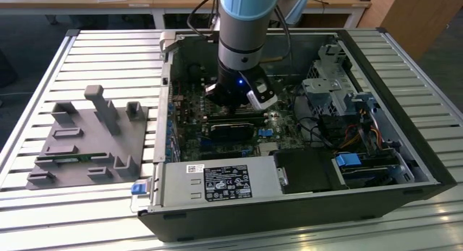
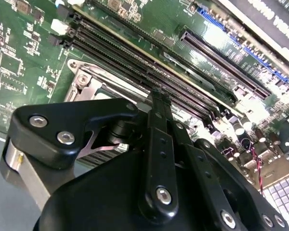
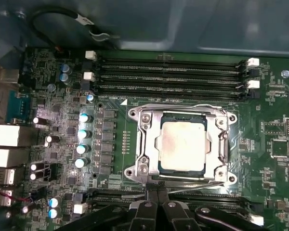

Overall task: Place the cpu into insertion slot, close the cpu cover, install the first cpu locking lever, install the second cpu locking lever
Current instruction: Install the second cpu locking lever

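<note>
cpu (image 3: 184,145) sat in the insertion slot (image 3: 149,166) on the green motherboard (image 3: 274,154), cpu cover (image 3: 143,144) closed flat over it, gripper (image 3: 157,195) clenched, fingertips together at the socket's edge beside a locking lever (image 3: 192,181)

A lab or workshop: an opened computer case (image 1: 304,169) on a slatted aluminium table (image 1: 43,72), desks (image 1: 181,1) behind.

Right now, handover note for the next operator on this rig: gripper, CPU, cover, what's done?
Gripper: fingers together, holding nothing, tips at the socket edge beside the memory slots.
cpu: seated in the insertion slot on the motherboard.
cpu cover: down flat around the cpu, the chip's top showing through its window.
Locking levers: state unclear from these views.
Done: placement, cover.
</note>
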You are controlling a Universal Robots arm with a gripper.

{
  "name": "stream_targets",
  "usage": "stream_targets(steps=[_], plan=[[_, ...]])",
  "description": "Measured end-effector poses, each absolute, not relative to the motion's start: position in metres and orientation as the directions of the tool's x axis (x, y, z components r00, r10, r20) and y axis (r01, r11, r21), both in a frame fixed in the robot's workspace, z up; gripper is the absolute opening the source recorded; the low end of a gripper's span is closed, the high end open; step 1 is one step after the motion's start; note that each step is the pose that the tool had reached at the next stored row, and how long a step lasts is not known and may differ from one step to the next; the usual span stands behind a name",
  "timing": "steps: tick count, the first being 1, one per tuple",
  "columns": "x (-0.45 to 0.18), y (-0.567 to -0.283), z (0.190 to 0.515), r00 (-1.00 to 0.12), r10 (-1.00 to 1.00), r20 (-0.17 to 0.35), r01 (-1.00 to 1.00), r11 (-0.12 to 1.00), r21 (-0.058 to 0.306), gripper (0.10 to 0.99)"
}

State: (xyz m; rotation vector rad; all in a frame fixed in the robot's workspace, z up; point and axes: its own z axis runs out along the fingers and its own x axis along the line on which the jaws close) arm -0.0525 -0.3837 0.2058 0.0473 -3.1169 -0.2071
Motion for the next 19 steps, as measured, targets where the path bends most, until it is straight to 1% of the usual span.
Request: stream_targets(steps=[3, 9, 19], plan=[[-0.053, -0.387, 0.205, -0.999, -0.032, 0.015, -0.029, 0.988, 0.149, 0.122], [-0.059, -0.394, 0.205, -0.999, -0.032, 0.014, -0.029, 0.986, 0.166, 0.122], [-0.065, -0.399, 0.202, -0.999, -0.032, 0.013, -0.029, 0.977, 0.209, 0.122]])
